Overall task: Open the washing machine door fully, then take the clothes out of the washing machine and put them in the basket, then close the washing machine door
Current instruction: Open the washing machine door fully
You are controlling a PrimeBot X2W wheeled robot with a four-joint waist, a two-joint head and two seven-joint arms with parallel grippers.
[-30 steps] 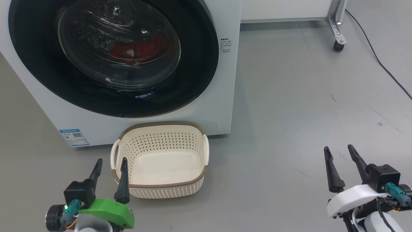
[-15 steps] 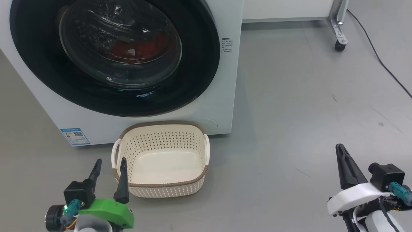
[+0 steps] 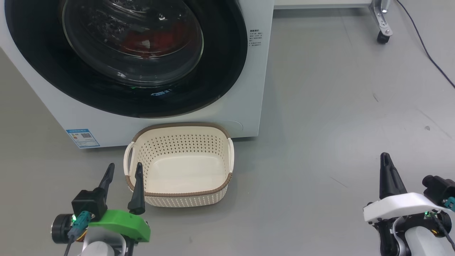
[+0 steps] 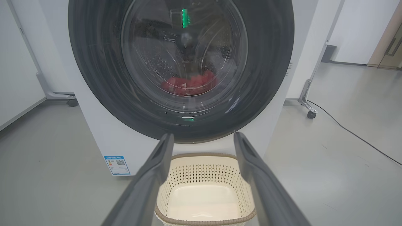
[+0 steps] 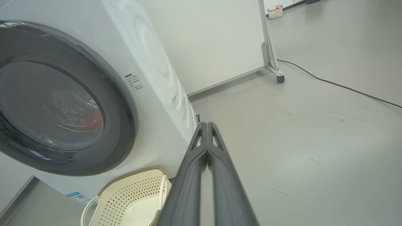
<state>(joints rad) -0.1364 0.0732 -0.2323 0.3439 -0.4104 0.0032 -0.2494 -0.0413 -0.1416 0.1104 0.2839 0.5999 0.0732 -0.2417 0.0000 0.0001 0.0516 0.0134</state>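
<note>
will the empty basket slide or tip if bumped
The basket looks thin, perforated plastic and empty, so probably light and likely to slide on the smooth floor. Its wide, low shape suggests it won't tip easily.

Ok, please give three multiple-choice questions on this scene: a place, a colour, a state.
1. Where does the basket stand?
A. on a table
B. on the floor before the washing machine
C. on a chair
2. What colour are the clothes behind the washing machine door?
A. blue
B. yellow
C. red
3. How is the right gripper?
A. shut, empty
B. open
C. shut on cloth
B: floor shows under it.
C: red shows through the door.
A: its fingers meet, nothing between.
</note>
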